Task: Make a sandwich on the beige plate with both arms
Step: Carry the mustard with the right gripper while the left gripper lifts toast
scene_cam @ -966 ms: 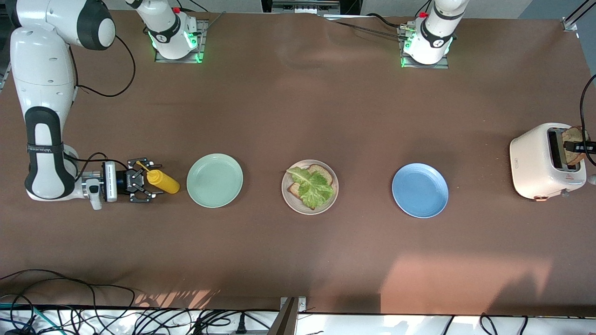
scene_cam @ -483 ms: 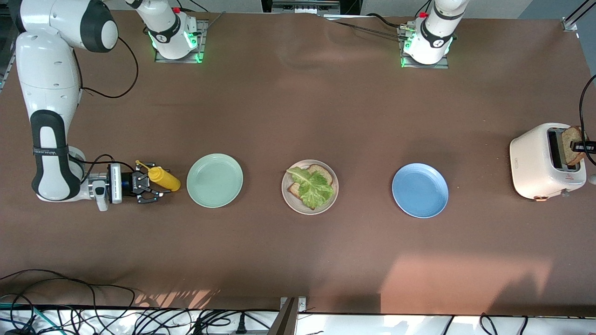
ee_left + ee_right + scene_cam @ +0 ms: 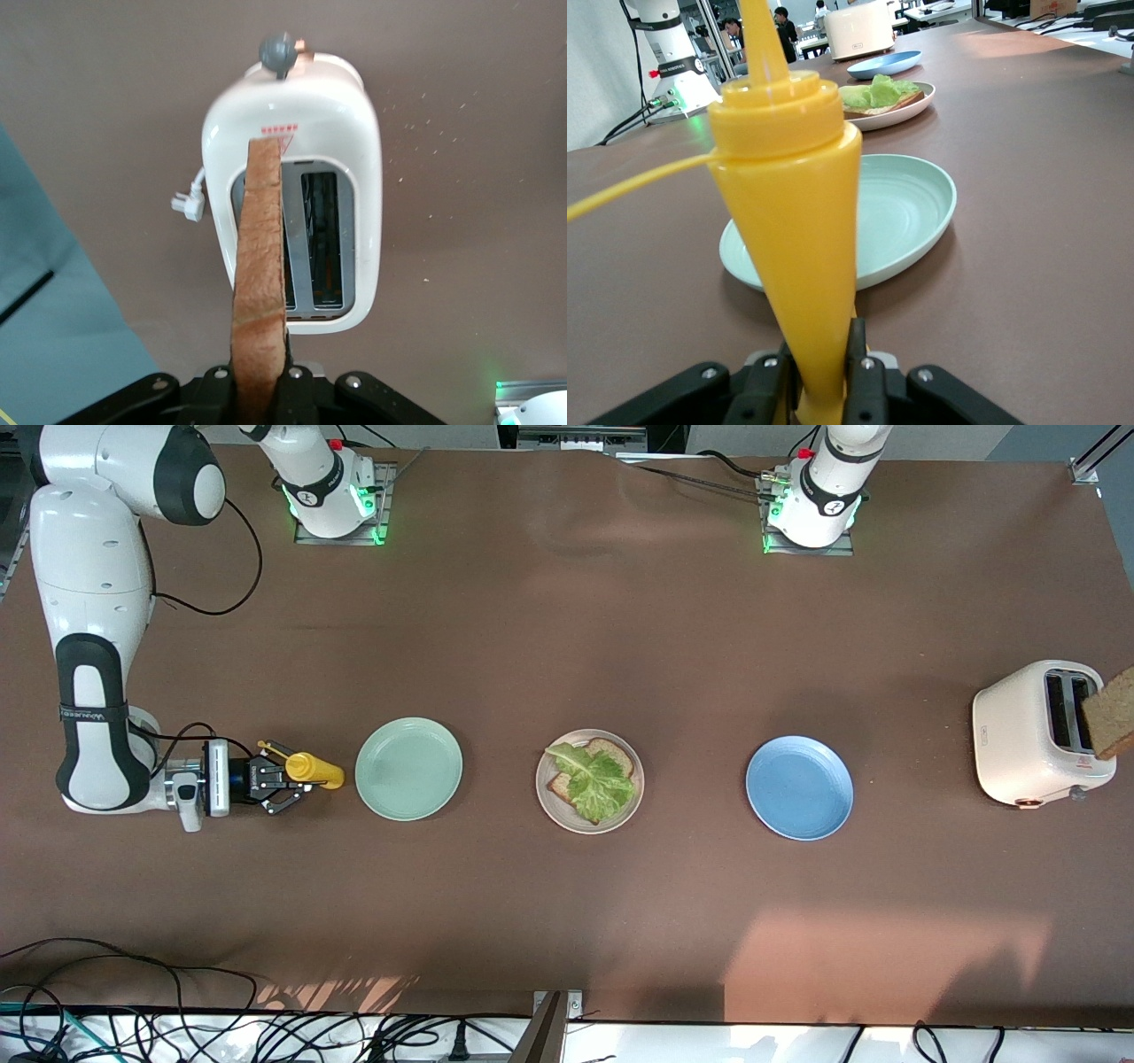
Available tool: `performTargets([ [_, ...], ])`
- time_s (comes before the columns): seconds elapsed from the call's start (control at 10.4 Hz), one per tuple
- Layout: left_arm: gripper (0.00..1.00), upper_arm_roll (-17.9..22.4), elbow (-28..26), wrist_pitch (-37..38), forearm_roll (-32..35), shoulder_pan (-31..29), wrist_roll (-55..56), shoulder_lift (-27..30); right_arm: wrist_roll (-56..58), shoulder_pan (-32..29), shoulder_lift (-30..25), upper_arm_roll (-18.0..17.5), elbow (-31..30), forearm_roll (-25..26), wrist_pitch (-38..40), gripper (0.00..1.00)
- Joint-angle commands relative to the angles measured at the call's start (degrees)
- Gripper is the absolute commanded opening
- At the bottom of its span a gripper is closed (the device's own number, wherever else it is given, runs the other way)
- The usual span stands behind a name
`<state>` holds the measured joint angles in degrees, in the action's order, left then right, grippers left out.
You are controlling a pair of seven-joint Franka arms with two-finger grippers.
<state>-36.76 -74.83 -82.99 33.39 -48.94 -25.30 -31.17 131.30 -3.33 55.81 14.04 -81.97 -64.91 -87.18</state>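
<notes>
The beige plate (image 3: 554, 808) lies mid-table between two other plates. It carries a toast slice (image 3: 617, 754) with a green lettuce leaf (image 3: 592, 781) on top, and it shows far off in the right wrist view too (image 3: 908, 112). My left gripper (image 3: 263, 376) is shut on a second brown toast slice (image 3: 261, 266), held on edge above the white toaster (image 3: 341, 133). In the front view only that slice (image 3: 1114, 713) shows, at the picture's edge. My right gripper (image 3: 288, 778) is shut low on an upright yellow squeeze bottle (image 3: 793, 221), beside the mint green plate.
The mint green plate (image 3: 408, 768) lies toward the right arm's end, the blue plate (image 3: 799, 786) toward the left arm's end. The toaster (image 3: 1032, 735) stands past the blue plate at the table's end. Cables run along the table edge nearest the front camera.
My left gripper has lifted the toast slice up out of the toaster slot. My right gripper has closed on the yellow bottle, which has shifted a little.
</notes>
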Motion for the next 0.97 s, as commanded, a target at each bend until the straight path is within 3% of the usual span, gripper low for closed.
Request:
performTargets([
  [0.0,0.00,-3.05,1.96,0.37,0.44,-0.02,-1.69,1.11,-4.62,2.17,-3.15,-0.24,1.11,4.15,-3.41,0.00],
  [0.29,0.00,-2.80,1.97,0.11,-5.59,0.07,-0.89,1.02,-17.87,7.96,-8.78,0.11,1.11,15.65,-8.52,0.00],
  [0.48,0.00,-2.80,1.97,0.02,-5.97,-0.02,-0.81,1.02,-30.42,14.01,-12.64,1.15,1.11,24.17,-12.12,0.00],
  [0.58,0.00,-2.80,1.97,0.02,-5.97,-0.10,-0.81,1.11,-37.10,17.88,-13.62,2.99,1.54,27.96,-13.01,0.00],
  [0.87,0.00,-2.80,1.88,-0.24,-5.88,-0.37,-0.81,1.02,-51.89,30.54,-13.89,10.81,2.51,31.06,-13.10,0.00],
])
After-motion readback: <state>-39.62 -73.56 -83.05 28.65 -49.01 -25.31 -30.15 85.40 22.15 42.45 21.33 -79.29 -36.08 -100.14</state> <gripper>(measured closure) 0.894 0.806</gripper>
